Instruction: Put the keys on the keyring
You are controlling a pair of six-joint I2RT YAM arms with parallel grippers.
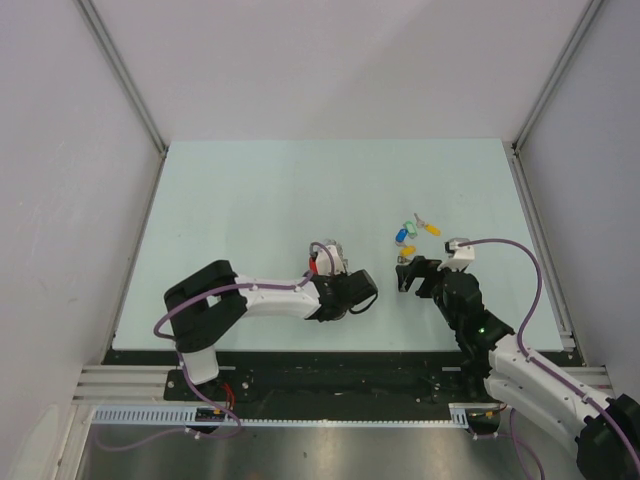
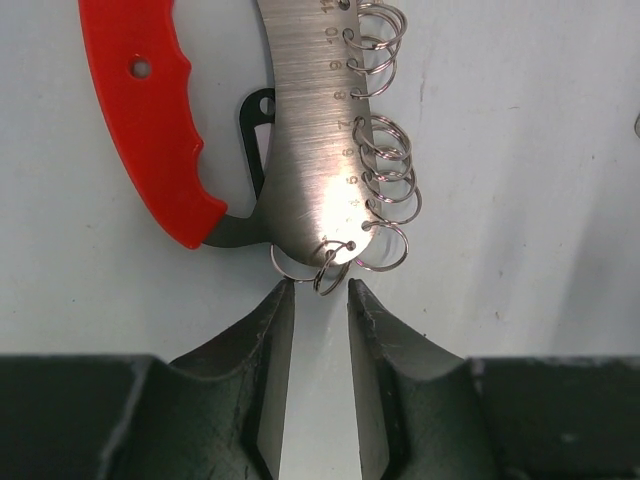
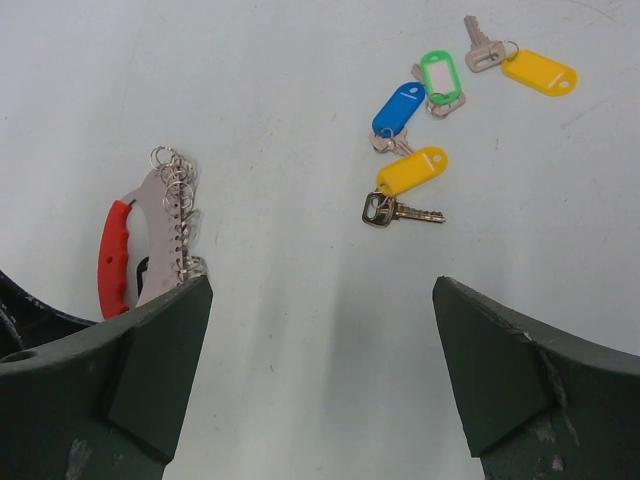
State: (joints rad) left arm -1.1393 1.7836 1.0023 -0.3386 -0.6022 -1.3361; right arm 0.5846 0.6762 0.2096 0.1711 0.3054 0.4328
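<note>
keys: lay bunched on the table, apart from the keyring;
left gripper: stood a little apart, at the keyring's end;
right gripper: stood wide apart

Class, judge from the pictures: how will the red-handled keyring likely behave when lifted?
The keyring looks like rigid flat metal, so it probably won't bend. Its small wire rings sit loosely in holes and would likely swing. The shiny metal may be slippery; the ridged red handle seems grippier.

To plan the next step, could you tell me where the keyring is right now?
In the top view, the keyring lies mid-table, just ahead of the left gripper, with the keys to its right.
</note>
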